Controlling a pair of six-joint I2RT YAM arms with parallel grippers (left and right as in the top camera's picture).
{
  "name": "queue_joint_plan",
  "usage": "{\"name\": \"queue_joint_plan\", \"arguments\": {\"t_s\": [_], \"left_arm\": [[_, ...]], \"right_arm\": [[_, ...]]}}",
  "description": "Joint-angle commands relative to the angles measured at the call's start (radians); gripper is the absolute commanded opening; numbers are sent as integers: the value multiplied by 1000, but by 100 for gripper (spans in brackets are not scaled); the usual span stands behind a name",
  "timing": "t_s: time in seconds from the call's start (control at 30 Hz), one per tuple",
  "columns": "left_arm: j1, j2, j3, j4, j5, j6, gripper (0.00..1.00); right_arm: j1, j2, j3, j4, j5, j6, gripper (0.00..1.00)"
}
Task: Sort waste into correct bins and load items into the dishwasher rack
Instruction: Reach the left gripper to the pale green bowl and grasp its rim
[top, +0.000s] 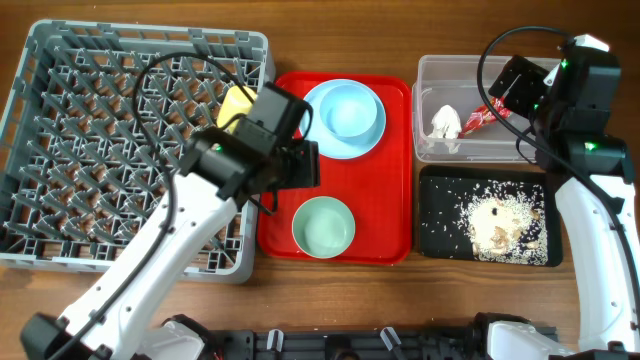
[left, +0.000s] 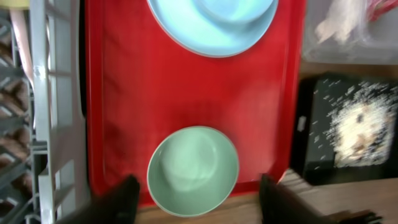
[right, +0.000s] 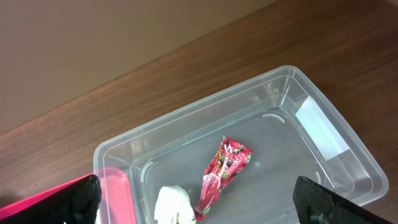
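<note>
Wrapper (right: 225, 167) and napkin (right: 174, 205) lie in the tub (right: 280, 149) at the desk's far right corner; your right claw (right: 196, 190) hangs open above. Your left claw (left: 198, 186) gapes over the green bowl (left: 193, 168).

even bright light; left wrist view blurred, others sharp.

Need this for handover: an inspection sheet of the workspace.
Surface: brown wooden table.
Job's things: small yellow cup in large grey plastic rack; light blue bowl on light blue plate and pale green bowl on flat red tray; crumpled white napkin, shiny red wrapper in clear plastic tub; whitish rice scraps in glossy black tray; pale pink utensil handle in grey rack.
Clutter: nothing seen.
Hands: left hand open over green bowl; right hand open above tub.
Cables: black cable loops on both arms.
Surroundings: nothing seen.
</note>
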Motion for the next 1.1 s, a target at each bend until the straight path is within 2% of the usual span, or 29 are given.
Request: {"name": "queue_joint_plan", "arguments": {"t_s": [0.0,0.1,0.37,0.53,0.6,0.83,0.93,1.07], "left_arm": [[-69,67,-9,-24,-20,-10,42],[-157,138,-9,-16,-20,-10,39],[-327,351,-9,53,-21,-43,43],[-350,411,-9,57,-21,-44,41],[-362,422,-9,60,-21,-44,37],[-401,472,-27,90,-85,-85,36],[-400,473,-28,90,-89,-89,28],[-401,473,-33,92,-88,-97,25]], "right_arm": [[0,4,1,2,-8,-14,100],[0,4,1,2,-8,-15,100],[0,4,1,2,-8,-15,100],[0,4,1,2,-8,-15,100],[0,4,1,2,-8,-15,100],[0,4,1,2,-8,-15,100],[0,4,1,2,-8,-15,100],[0,4,1,2,-8,-15,100]]}}
